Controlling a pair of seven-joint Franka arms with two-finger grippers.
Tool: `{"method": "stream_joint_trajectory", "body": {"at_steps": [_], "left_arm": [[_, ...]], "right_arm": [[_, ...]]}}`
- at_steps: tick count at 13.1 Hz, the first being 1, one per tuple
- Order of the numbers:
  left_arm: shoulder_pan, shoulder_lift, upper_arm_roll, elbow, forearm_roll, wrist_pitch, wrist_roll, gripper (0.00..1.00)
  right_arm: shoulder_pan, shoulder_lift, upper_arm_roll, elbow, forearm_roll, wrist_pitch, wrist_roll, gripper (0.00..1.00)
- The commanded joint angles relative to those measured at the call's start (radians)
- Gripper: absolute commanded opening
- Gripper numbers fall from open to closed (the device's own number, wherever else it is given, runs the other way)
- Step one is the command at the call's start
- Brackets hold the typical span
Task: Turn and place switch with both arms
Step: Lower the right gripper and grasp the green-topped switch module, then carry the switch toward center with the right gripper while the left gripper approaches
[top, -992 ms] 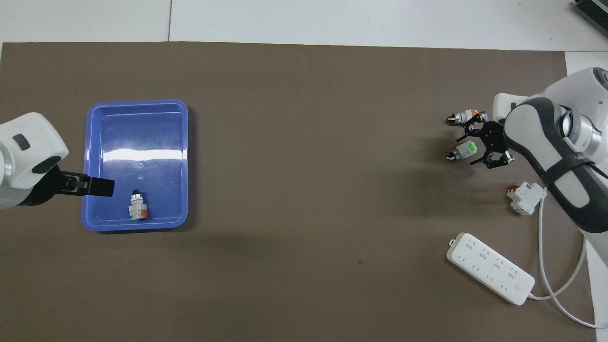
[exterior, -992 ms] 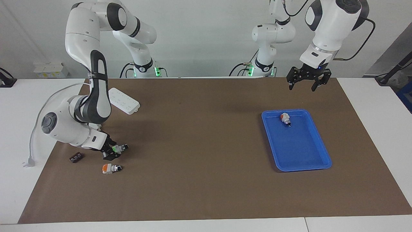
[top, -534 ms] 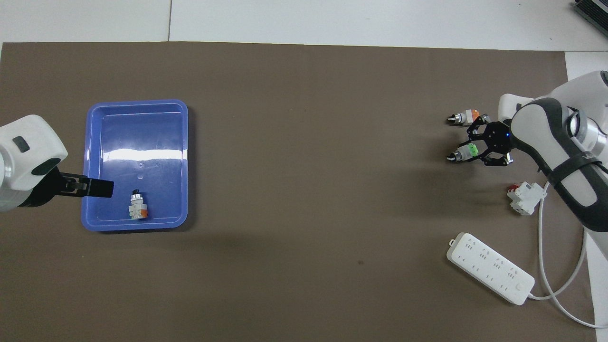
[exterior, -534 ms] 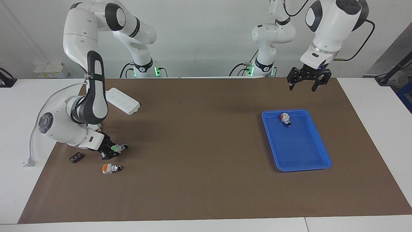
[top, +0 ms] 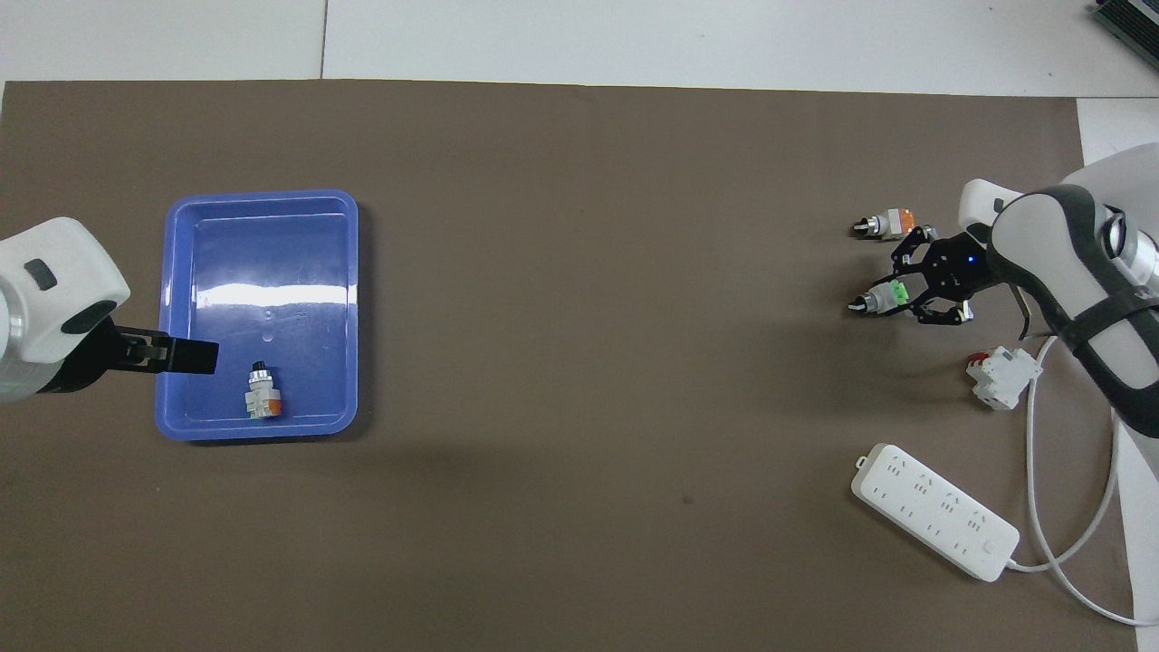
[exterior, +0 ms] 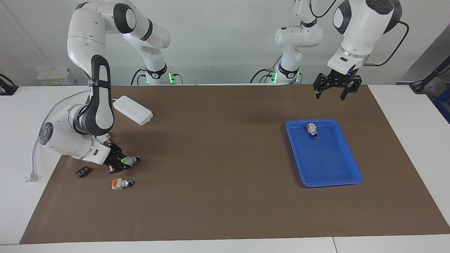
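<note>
The switch (exterior: 128, 160) (top: 883, 295) lies on the brown mat near the right arm's end, green face up and black knob toward the table's middle. My right gripper (exterior: 119, 163) (top: 905, 292) is low at the switch's white body, coming from the right arm's end. My left gripper (exterior: 330, 93) (top: 194, 357) is open and empty, raised over the blue tray's (exterior: 333, 182) (top: 263, 204) edge at the left arm's end. The left arm waits.
A similar orange-faced switch (exterior: 120, 183) (top: 890, 222) lies just farther from the robots than the green one. Another switch (exterior: 311, 129) (top: 261, 397) lies in the tray. A white-and-red block (top: 996, 373), a power strip (exterior: 135, 109) (top: 933, 512) and a small dark part (exterior: 83, 171) lie nearby.
The right gripper has barely moved, only tilted a little at the switch. The switch has barely shifted. The left arm has not moved.
</note>
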Motion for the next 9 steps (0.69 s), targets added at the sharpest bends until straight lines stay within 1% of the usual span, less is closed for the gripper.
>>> {"method": "stream_joint_trajectory", "body": {"at_steps": [1,3,4,7,9], "left_arm": [[-0.009,-0.031,0.006,-0.038,0.010,0.031,-0.005,1.00],[-0.003,-0.031,0.006,-0.040,0.010,0.031,-0.002,1.00],[-0.009,-0.033,0.006,-0.043,0.010,0.028,-0.006,1.00],[-0.006,-0.031,0.006,-0.043,0.010,0.031,-0.005,1.00],[-0.011,-0.034,0.004,-0.046,0.007,0.019,0.000,0.98]], "right_arm": [[-0.014,-0.047,0.011,-0.042,0.067,-0.084,0.084,0.00],[0.007,-0.094,0.013,-0.043,0.093,-0.116,0.103,0.00],[0.038,-0.128,0.013,-0.051,0.096,-0.124,0.109,0.00],[0.113,-0.257,0.013,-0.130,0.168,-0.123,0.217,0.00],[0.162,-0.309,0.013,-0.138,0.188,-0.123,0.286,0.00]]}}
